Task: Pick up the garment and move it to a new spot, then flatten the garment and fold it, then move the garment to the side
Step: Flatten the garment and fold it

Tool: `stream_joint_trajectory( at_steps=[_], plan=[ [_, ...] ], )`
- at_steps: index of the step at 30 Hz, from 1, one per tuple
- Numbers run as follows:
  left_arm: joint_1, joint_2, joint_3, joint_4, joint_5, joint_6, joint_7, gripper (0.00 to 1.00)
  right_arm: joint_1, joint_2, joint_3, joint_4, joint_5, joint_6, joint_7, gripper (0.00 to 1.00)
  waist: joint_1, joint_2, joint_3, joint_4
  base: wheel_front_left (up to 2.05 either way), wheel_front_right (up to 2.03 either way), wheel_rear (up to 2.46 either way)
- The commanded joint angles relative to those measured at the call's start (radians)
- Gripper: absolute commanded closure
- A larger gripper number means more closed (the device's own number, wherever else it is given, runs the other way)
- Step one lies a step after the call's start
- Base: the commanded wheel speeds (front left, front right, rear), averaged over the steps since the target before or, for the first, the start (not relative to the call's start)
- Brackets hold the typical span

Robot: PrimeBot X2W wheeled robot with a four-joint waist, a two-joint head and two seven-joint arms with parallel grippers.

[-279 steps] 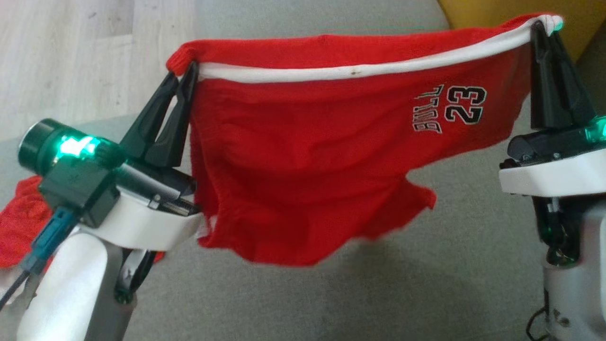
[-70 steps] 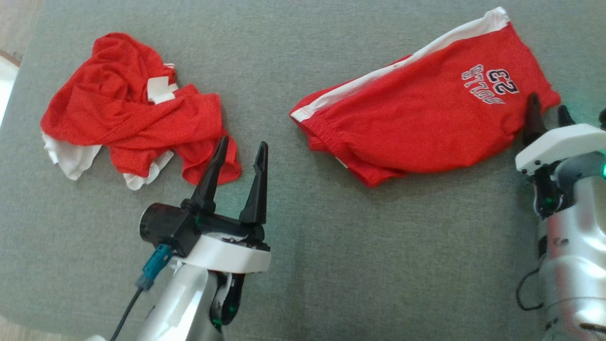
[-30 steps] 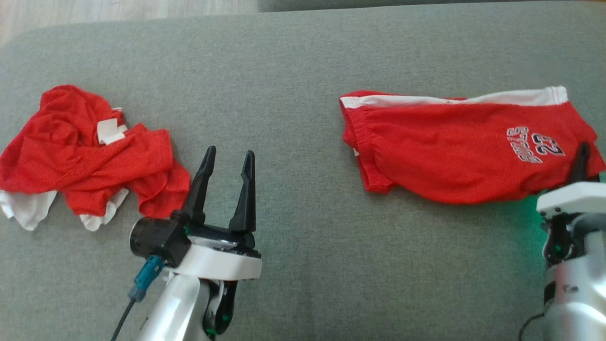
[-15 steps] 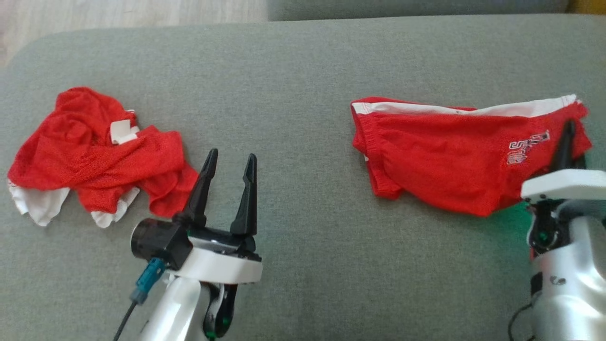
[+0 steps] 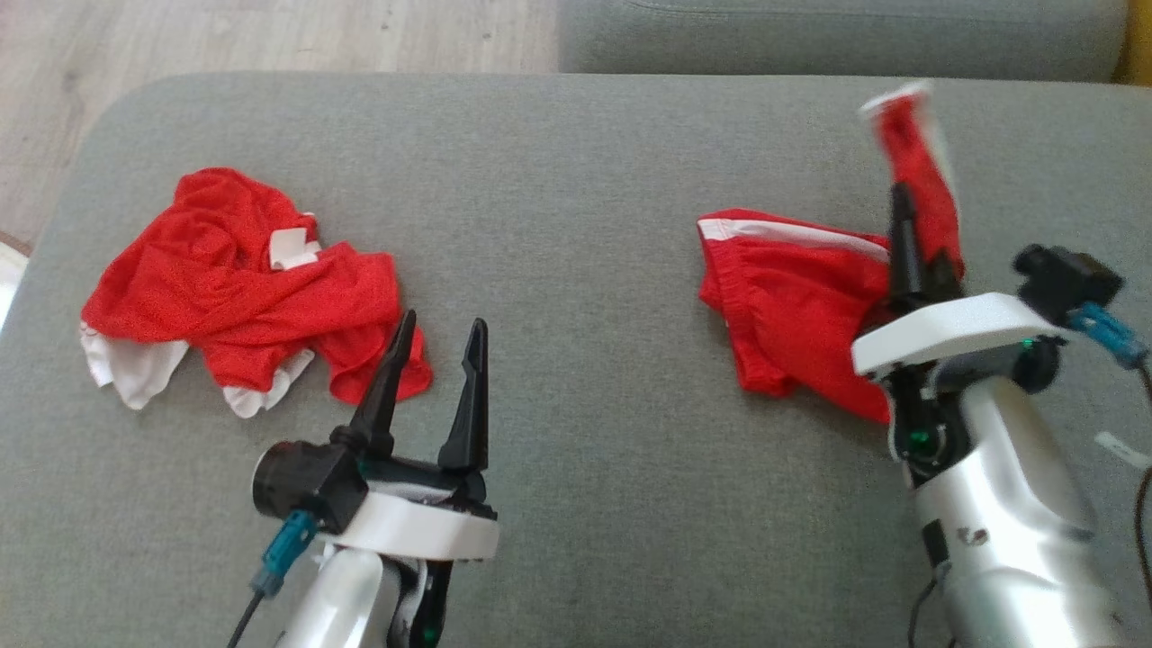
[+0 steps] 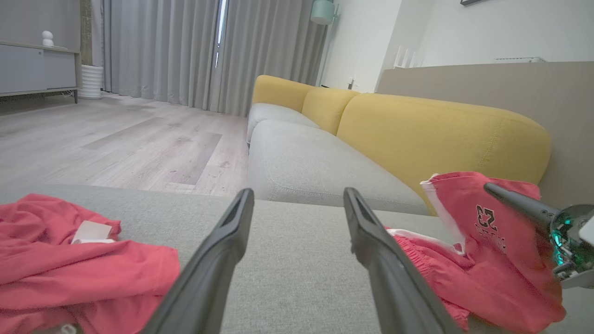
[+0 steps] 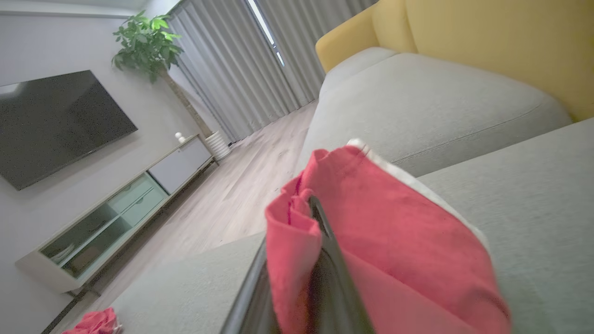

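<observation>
- Head view: the red shorts (image 5: 792, 306) lie on the grey sofa seat (image 5: 576, 180) at 3 o'clock. Their numbered leg end is lifted upright, pinched in the right gripper (image 5: 900, 220), whose fingers are together on the cloth.
- The left gripper (image 5: 443, 322) hangs at 7 o'clock with its fingers apart and empty, beside a crumpled red jersey (image 5: 243, 297) at 9 o'clock.
- The step looks like the fold. It would go best if the raised end travels low toward 9 o'clock and lands on the waistband, with the white stripe matched edge to edge. Release should come only once the cloth rests flat. The free gripper could pin the waistband against sliding.
- Left wrist view: this side-on look shows how high the lifted flap stands off the seat. It also shows the "23" print (image 6: 487, 215) at 3 o'clock and a yellow backrest (image 6: 441, 134) behind, which the head view barely catches.
- Right wrist view: this is the closest look at the grasp. Red cloth wraps both sides of the right gripper's finger, with the white trim at 1 o'clock. The waistband target is hidden here.
</observation>
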Motion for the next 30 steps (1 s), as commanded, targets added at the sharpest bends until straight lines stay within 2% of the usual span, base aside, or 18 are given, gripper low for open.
stream_joint_trajectory(
  at_steps=[1,11,26,27,30],
  plan=[
    [-0.004,0.002,0.029,-0.031,-0.004,0.002,-0.005,0.00,-0.014,0.004,0.046,-0.034,0.011,0.002,0.002,1.00,0.0000,-0.0001,-0.005,0.010,0.00,0.00,0.00],
    [0.011,0.002,0.039,-0.030,-0.002,0.001,-0.005,0.00,0.016,0.004,0.225,0.018,0.032,0.002,0.007,1.00,0.0000,-0.0001,-0.003,0.040,0.00,0.00,0.00],
    [0.016,0.002,0.036,-0.030,-0.007,0.005,-0.005,0.00,0.005,-0.006,0.445,0.131,0.066,0.002,0.009,1.00,0.0000,-0.0001,-0.008,0.030,0.00,0.00,0.00],
    [0.017,0.002,0.037,-0.030,-0.006,0.005,-0.005,0.00,0.000,-0.013,0.455,0.150,0.051,0.002,0.006,0.00,0.0000,-0.0001,-0.009,0.026,0.00,0.00,0.00],
    [0.019,0.002,0.040,-0.029,-0.005,0.005,-0.005,0.00,-0.008,-0.014,0.475,0.181,0.040,0.002,-0.006,0.00,0.0000,-0.0001,-0.015,0.013,0.00,0.00,0.00]
  ],
)
